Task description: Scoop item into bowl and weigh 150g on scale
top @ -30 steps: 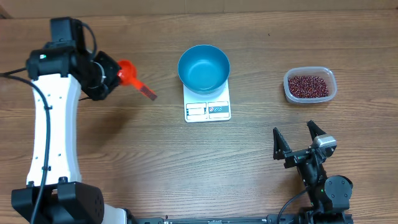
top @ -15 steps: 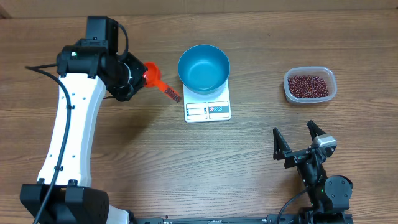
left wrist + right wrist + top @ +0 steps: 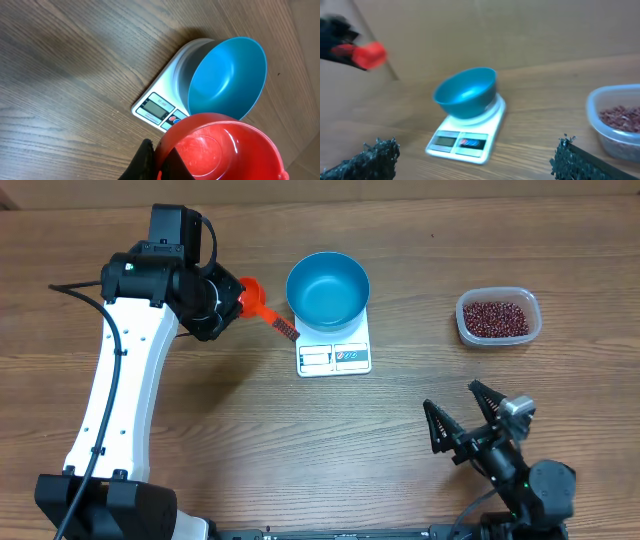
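The blue bowl [image 3: 328,288] sits on the back part of the white scale [image 3: 334,356]. Seen from above, it hides the scale's back edge. The scale's little screen and buttons show along its front edge.

Just left of the scale, the left pincer [image 3: 232,302] is clamped on a red scoop [image 3: 252,292]. The scoop's dark end comes very near the scale's left edge, beside the bowl's rim, but does not touch.

Well to the right of the scale is a clear tub [image 3: 533,302] with the beans [image 3: 494,318] inside. Bare desk [image 3: 250,430] lies between the scale and the tub.

In front of the scale and off to its right, the right pincer [image 3: 450,395] has its fingers wide apart, with nothing between them. There is lots of bare desk in front of the scale and to its front left.
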